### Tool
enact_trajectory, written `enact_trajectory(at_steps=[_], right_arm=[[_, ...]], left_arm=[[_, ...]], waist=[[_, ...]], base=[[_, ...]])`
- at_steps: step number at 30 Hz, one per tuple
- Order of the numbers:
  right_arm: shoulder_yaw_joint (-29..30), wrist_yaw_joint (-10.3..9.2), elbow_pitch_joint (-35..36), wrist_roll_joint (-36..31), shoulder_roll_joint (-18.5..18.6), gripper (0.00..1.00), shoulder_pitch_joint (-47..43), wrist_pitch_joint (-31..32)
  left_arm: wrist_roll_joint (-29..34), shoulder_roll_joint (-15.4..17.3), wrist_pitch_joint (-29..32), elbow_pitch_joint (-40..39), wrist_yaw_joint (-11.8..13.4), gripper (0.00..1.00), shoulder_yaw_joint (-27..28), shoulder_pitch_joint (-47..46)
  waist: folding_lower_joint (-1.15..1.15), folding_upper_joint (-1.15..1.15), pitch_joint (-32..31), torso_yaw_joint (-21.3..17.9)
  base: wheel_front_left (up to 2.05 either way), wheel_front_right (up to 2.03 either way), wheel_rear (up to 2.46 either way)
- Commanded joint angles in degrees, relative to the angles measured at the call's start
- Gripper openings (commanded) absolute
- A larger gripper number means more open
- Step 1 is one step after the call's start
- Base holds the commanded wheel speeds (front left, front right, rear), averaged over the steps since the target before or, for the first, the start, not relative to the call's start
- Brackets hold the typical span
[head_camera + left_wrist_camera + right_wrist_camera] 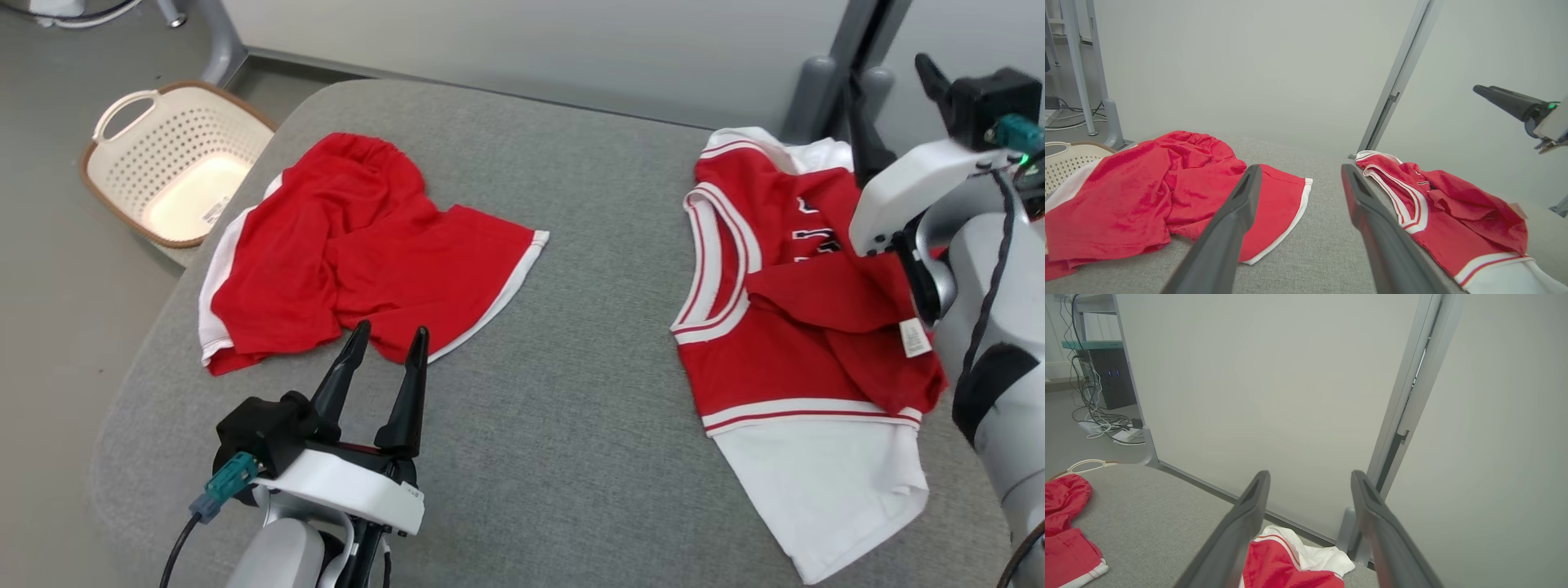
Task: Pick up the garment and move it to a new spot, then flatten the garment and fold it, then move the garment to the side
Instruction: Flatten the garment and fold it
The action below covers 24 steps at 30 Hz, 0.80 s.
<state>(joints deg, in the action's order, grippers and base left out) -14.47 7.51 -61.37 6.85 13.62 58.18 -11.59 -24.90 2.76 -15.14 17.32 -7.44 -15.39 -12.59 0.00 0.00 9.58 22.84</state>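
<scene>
The garment, a red and white jersey (pixel 784 327), lies rumpled on the right side of the grey padded table (pixel 555 408), its white part toward the front edge. It also shows as the jersey (pixel 1453 212) and the jersey (pixel 1286 563). My right gripper (pixel 887 69) hovers above its far right end, open, nothing between the fingers (pixel 1249 514); its midpoint is the right gripper (pixel 1310 475). My left gripper (pixel 390 331) stands open at the front left, tips just short of the red shorts (pixel 351 245). The left gripper (pixel 1300 170) is empty.
The red shorts (pixel 1147 196) with white trim lie crumpled on the table's left half. A cream perforated basket (pixel 175 163) stands on the floor beyond the left corner. A grey wall panel and post (pixel 1412 396) rise behind the table. Bare grey cloth lies between the two garments.
</scene>
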Motion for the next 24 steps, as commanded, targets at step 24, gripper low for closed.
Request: enact_trajectory(at_steps=[24], right_arm=[[7.74, -0.03, 42.08, 0.05, -7.37, 1.00, -47.88, -3.57]], left_arm=[[3.46, 0.23, -0.01, -1.79, -0.06, 1.00, 3.87, 4.81]], waist=[[0.00, 0.00, -6.99, -15.70]], base=[[0.00, 0.00, 0.00]])
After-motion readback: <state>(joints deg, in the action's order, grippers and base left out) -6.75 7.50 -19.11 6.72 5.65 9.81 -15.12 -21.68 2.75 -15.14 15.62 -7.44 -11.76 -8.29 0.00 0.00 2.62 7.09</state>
